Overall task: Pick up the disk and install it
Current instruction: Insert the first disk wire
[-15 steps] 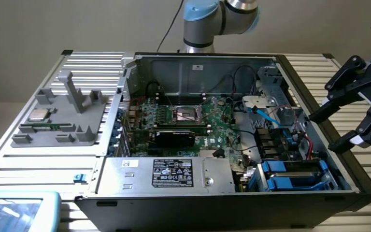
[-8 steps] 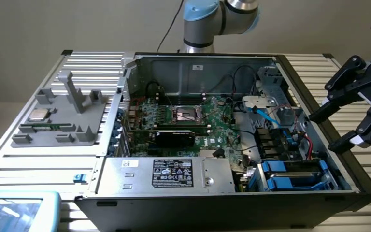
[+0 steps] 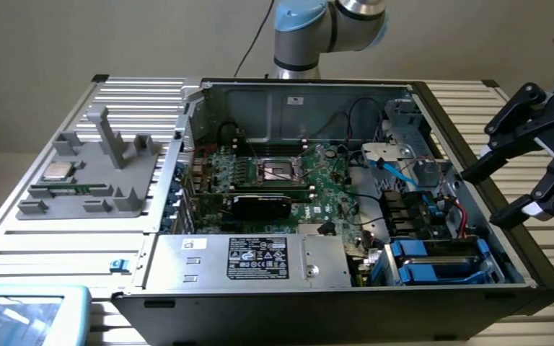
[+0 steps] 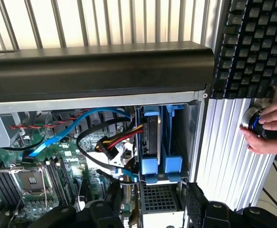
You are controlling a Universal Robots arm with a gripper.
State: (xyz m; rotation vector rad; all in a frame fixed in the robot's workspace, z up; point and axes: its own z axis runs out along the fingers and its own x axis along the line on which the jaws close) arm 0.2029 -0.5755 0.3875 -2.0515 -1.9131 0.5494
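Note:
The disk stands on edge in its bright blue frame inside the drive bay of the open computer case. In the exterior view the blue frames sit in the case's near corner on that view's right. My black gripper hovers over the case's side wall on the exterior view's right, above and beside the bay. It is open with nothing between its fingers. In the wrist view the fingers show at the bottom edge, apart from the disk.
A grey metal box with a black label lies beside the bay, with the motherboard behind it. A grey fixture holds a small silver chip. A keyboard and a hand on a round knob lie beyond the case.

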